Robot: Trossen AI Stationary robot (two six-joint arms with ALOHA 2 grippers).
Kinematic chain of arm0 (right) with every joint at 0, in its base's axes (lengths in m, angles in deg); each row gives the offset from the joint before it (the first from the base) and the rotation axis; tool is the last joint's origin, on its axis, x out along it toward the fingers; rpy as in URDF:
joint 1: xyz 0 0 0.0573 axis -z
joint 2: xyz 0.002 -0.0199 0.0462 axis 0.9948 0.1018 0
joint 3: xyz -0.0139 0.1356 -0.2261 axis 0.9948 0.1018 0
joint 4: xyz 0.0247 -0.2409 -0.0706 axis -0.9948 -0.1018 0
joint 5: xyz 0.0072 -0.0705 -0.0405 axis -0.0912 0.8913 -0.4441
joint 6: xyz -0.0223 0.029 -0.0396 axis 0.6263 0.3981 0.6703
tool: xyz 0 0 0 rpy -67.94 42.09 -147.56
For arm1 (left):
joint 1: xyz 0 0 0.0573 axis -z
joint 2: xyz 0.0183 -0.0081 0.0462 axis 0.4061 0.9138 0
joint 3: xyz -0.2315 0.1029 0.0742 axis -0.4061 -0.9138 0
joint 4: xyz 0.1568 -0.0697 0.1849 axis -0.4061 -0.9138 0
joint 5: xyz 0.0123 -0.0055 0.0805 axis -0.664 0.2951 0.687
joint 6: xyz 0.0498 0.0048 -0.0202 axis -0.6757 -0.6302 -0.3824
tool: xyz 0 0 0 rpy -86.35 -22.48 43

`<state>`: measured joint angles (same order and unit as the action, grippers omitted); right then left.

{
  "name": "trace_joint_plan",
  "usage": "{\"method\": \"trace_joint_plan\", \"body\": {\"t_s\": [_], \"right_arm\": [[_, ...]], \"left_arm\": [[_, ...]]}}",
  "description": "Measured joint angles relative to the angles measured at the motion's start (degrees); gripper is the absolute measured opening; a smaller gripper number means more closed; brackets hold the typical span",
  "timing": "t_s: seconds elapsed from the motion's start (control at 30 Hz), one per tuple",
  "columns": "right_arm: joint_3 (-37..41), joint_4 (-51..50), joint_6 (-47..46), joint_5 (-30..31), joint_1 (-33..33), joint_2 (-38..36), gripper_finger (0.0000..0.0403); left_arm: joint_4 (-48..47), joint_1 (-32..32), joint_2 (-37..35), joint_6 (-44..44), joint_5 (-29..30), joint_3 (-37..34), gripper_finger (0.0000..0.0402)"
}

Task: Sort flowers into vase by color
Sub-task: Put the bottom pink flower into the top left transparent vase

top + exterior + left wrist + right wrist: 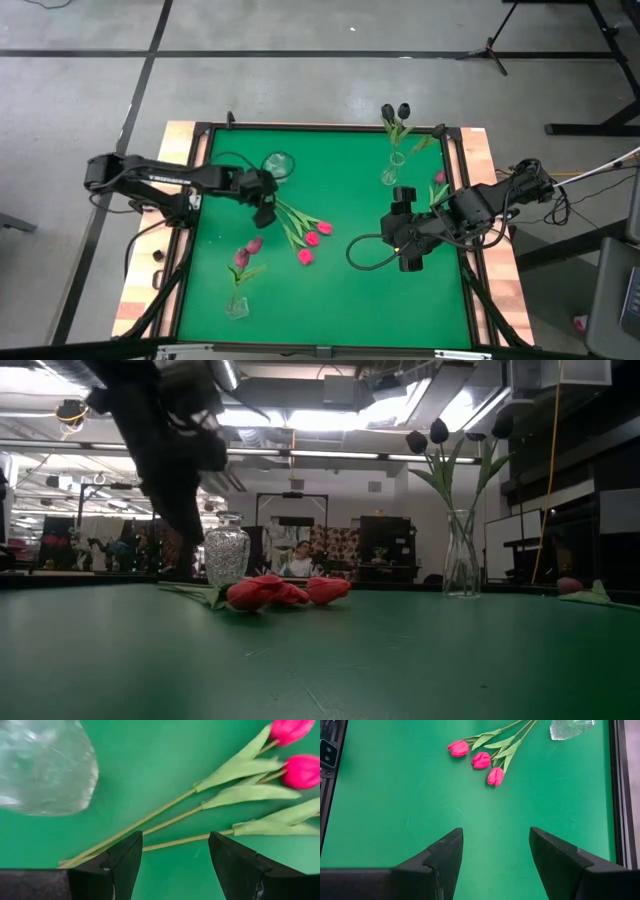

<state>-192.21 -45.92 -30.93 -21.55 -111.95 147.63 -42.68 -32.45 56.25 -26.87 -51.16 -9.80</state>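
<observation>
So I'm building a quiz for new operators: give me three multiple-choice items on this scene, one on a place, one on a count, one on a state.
1. Where do the bright pink tulips lie?
A. in a vase
B. flat on the green mat
C. on the floor

2. How many near-black tulips stand in the tall glass vase at the far edge?
A. three or four
B. five
C. none

3. What is the left end effector doing?
A. gripping a vase
B. open over the pink tulips' stems
C. shut on a leaf

Answers: 1 B, the high view shows them flat on the mat; 2 A, three or four dark heads show above the vase; 3 B, the left wrist view shows spread fingers above the stems.
</observation>
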Motion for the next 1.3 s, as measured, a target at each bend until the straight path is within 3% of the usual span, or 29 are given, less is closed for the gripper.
{"method": "trace_joint_plan", "body": {"t_s": [0.43,0.97,1.3], "right_arm": [[0.0,0.0,0.0,0.0,0.0,0.0,0.0227],[0.0,0.2,0.0,0.0,0.0,0.0,0.0227],[0.0,0.2,-0.3,0.0,0.0,0.0,0.0227]], "left_arm": [[4.6,0.0,12.4,-9.1,-1.1,-0.1,0.0225],[6.5,4.6,12.6,-21.6,-3.7,-0.1,0.0223],[7.8,3.9,12.6,-20.8,-2.7,-0.1,0.017]]}}
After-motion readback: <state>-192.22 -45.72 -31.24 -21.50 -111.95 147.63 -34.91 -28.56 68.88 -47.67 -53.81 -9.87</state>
